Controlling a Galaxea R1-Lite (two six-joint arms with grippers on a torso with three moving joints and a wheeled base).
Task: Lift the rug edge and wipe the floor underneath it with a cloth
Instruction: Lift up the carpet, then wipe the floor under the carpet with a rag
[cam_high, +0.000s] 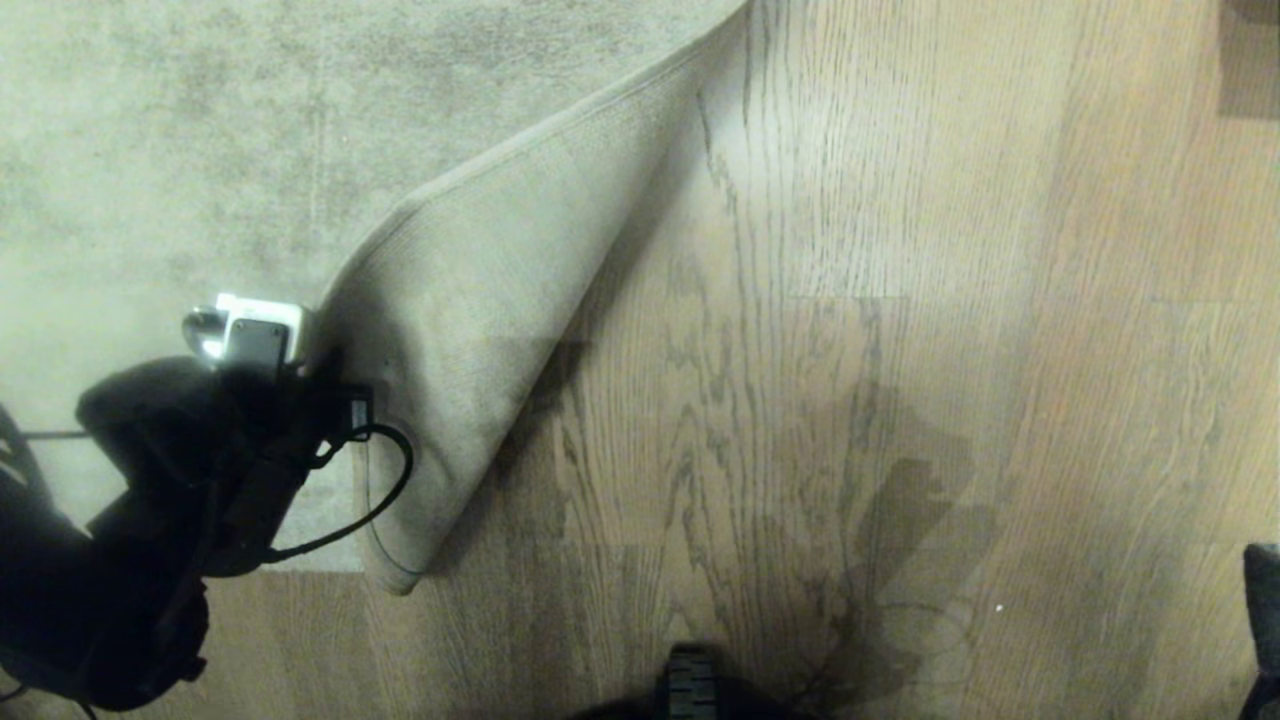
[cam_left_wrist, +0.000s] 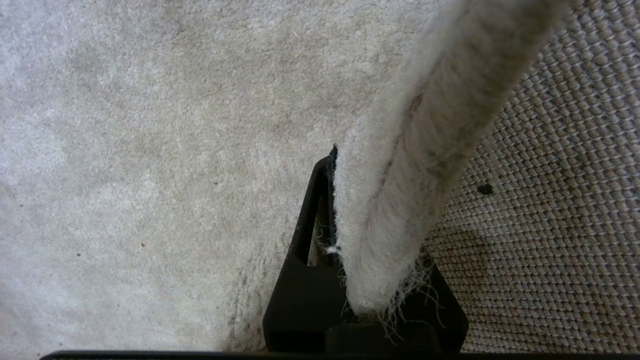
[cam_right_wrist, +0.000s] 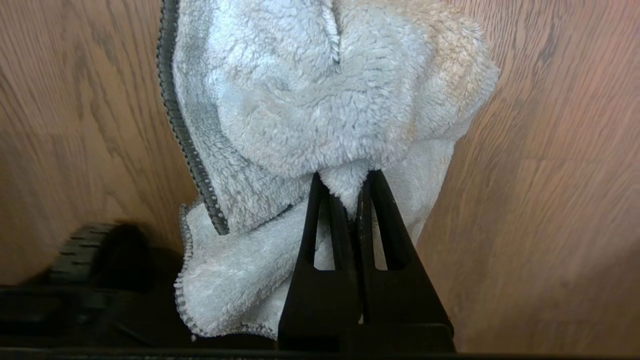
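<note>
The left tool (cam_left_wrist: 360, 280) is pinched narrow on the rug edge (cam_left_wrist: 400, 200), its fingers clamped across the hem where pile meets the woven backing. In the head view this tool (cam_high: 300, 350) sits at the left, and the rug's near corner is folded back over the rug itself, tan underside up, leaving the floor (cam_high: 850, 350) bare to the right of the fold. The rug looks thick and floppy but fairly heavy: it sags in a broad curve rather than standing, so a deep bite on the stitched hem near the corner seems the safest hold; a shallow pinch on the frayed fibres could slip. The right tool (cam_right_wrist: 357, 185) is closed tight on a bunched fold of the cloth (cam_right_wrist: 320, 100), a soft, light, fluffy rag that hangs above the planks; it is not visible in the head view. It should wipe easily if pressed flat.
</note>
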